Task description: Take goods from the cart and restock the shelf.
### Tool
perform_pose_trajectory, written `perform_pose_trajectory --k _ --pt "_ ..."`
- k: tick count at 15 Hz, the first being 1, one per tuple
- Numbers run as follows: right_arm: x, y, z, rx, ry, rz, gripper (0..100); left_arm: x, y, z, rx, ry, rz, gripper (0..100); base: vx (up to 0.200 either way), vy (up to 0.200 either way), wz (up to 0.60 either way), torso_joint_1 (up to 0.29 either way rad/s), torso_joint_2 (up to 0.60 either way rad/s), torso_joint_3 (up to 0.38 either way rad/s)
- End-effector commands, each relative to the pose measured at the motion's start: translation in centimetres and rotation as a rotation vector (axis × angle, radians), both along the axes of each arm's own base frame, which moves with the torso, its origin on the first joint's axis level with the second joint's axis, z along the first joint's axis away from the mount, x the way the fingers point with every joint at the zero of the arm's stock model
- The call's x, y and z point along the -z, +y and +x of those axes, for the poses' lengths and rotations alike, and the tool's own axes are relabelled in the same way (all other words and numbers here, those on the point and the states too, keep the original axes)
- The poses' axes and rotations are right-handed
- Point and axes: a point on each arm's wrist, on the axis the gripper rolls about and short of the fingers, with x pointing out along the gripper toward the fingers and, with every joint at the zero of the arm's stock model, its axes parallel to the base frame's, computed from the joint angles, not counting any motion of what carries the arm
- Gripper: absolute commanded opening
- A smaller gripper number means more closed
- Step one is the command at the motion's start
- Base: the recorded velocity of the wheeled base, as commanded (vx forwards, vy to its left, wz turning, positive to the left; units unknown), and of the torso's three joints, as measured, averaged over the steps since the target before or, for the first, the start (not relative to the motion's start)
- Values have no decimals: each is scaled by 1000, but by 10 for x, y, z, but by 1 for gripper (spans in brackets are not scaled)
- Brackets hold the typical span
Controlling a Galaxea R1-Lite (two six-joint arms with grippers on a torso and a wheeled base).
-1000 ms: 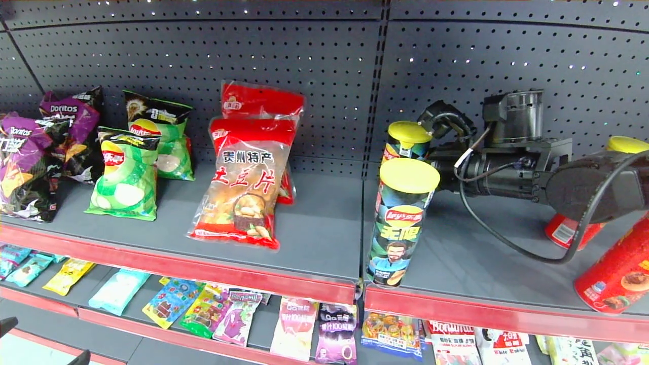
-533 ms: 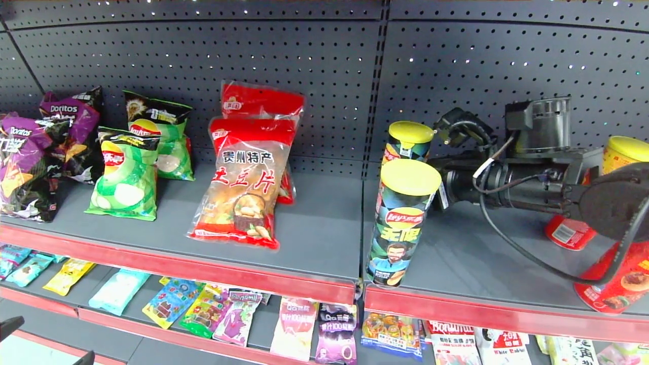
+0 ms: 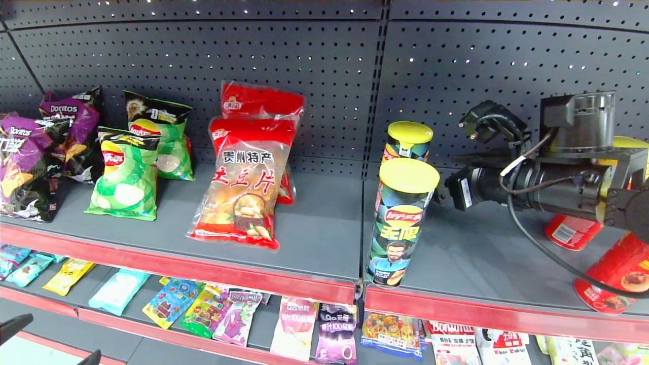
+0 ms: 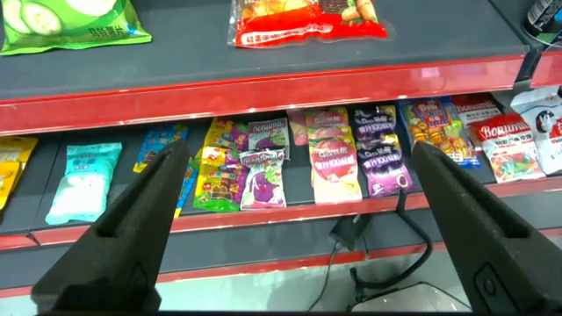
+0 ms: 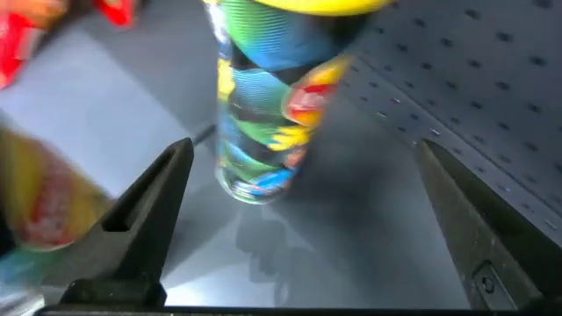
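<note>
Right tool (image 5: 303,149): gapes wide, grips nothing, faces upright rear can (image 5: 272,114) without contact. Left tool (image 4: 299,158): equally wide, empty, faces snack packets (image 4: 263,167) on lower shelf (image 4: 263,218). Front can (image 3: 403,223): stands upright near shelf (image 3: 314,238) edge, 6 o'clock of rear can, 9 o'clock of right arm (image 3: 547,187).

A dark grey pegboard back wall (image 3: 284,61) fills the upper half of the head view, split right of centre by a slotted upright (image 3: 381,76). Tiny light specks (image 3: 243,10) glint through holes along the top edge. Below runs the grey shelf (image 3: 319,228), fronted by a red strip (image 3: 177,264). A lower shelf (image 3: 71,329) sits beneath; pale floor (image 3: 30,355) shows in the lower left corner.
</note>
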Motion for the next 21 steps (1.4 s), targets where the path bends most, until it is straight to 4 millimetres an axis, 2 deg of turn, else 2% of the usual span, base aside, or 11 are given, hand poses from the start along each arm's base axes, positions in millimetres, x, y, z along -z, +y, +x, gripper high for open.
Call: perform_pose_trajectory --k 1,4,9,10,15,21 --pt "-3 -3 -4 33 -7 5 100 0 0 1 0 5 0 100 0 0 0 0 0 0" --pt "0 -10 -13 156 -4 -14 100 -1 -1 5 0 20 3 100 0 0 0 0 0 0" --pt "-2 -28 -58 172 -18 11 100 -8 -4 25 3 16 5 100 0 0 0 0 0 0" --pt "-5 -35 -75 176 -37 28 100 -9 -4 31 3 19 6 100 0 0 0 0 0 0" --pt "12 -60 -152 138 -68 99 100 -6 -6 44 15 50 59 100 0 0 0 0 0 0" --pt "46 -89 -218 106 -125 50 100 -2 -7 53 26 94 100 100 0 0 0 0 0 0"
